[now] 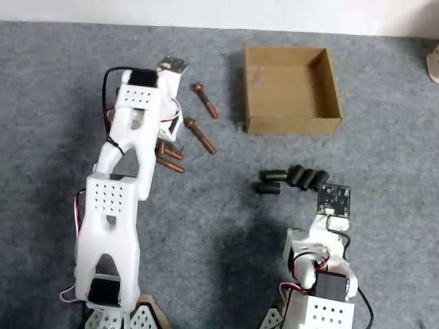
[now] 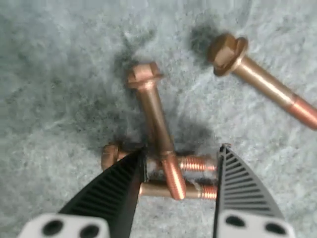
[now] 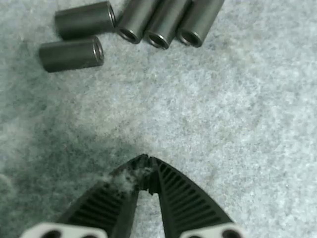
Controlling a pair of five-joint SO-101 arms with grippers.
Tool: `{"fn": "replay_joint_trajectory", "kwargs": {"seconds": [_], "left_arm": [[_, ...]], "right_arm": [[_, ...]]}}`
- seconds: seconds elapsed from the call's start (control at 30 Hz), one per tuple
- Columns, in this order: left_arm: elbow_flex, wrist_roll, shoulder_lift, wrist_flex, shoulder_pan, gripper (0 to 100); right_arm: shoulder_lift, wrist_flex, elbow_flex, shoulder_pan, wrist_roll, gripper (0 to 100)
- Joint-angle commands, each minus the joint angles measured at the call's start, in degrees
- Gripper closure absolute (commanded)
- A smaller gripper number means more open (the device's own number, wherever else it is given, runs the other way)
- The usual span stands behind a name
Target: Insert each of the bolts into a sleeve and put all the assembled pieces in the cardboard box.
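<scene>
bolts (image 2: 154,116), coppery, hex-headed, threaded; 5 sleeves (image 3: 74,53), dark smooth tubes.

No writing, label or number can be read.
The cardboard box (image 1: 291,125) has plain brown walls, and the bolts (image 2: 154,114) and sleeves (image 3: 72,53) are bare metal; any print on the small circuit board (image 1: 334,199) is too small to tell.

- A grey, fuzzy, carpet-like mat (image 1: 384,226) covers the table in the high view, and the 2 wrist views show its mottled nap close up.
- A white strip (image 1: 206,12) runs along the mat's far edge.
- A pale object (image 1: 433,63) sits cut off at the right edge.
- A soft shadow (image 1: 240,240) darkens the mat's near middle.
</scene>
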Motion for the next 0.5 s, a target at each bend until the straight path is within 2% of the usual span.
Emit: {"fn": "replay_joint_trajectory", "kwargs": {"seconds": [0.0, 0.1, 0.27, 0.4, 0.47], "left_arm": [[-5.9, 0.5, 0.1, 0.8, -0.5, 78], [-8.6, 0.6, 2.6, 2.6, -0.5, 78], [-10.9, 7.6, 8.1, 2.4, -0.7, 78], [-13.1, 8.1, 11.3, 2.7, -1.1, 78], [-13.8, 8.1, 12.1, 2.7, -1.4, 81]], "right_arm": [[-0.5, 0.0, 9.0, 0.1, 0.1, 99.4], [-0.5, 0.0, 9.0, 0.1, 0.1, 99.4], [-0.5, 0.0, 9.0, 0.1, 0.1, 99.4], [-0.5, 0.0, 9.0, 0.1, 0.1, 99.4], [-0.5, 0.0, 9.0, 0.1, 0.1, 99.4]]}}
